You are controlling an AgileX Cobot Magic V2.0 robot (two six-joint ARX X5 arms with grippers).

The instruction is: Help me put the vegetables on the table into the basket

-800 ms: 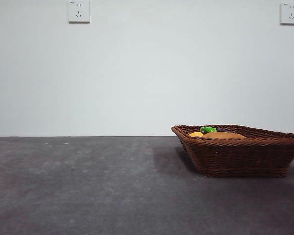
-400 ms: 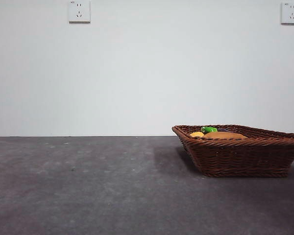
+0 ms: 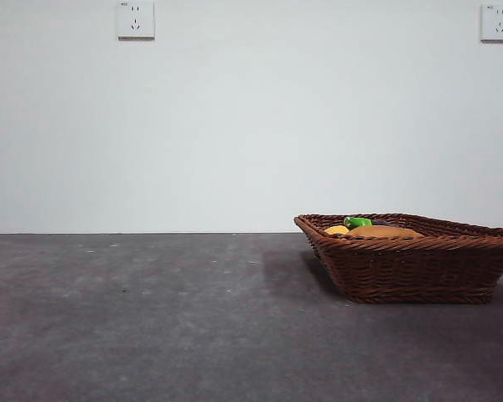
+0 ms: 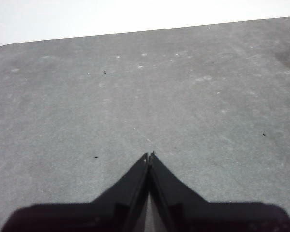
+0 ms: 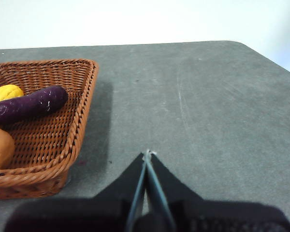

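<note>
Three vegetables sit inside the wicker basket (image 3: 419, 266), which stands on the dark grey table (image 3: 151, 318) toward the right side of the front view. From the right wrist view, the purple eggplant (image 5: 29, 105) lies across the basket's woven floor, the yellow corn cob (image 5: 5, 92) tucked just beside it and the tan potato (image 5: 0, 146) near the closer rim. Over the rim in the front view, the eggplant's green stem (image 3: 357, 222) pokes up between corn and potato. Right gripper (image 5: 147, 153) hangs over bare table beside the basket, touching nothing, jaws pressed together to a point. Left gripper (image 4: 149, 155) hangs over bare table too, jaws likewise pressed together, nothing between them. Two wall sockets (image 3: 135, 18) sit high on the white wall.
</note>
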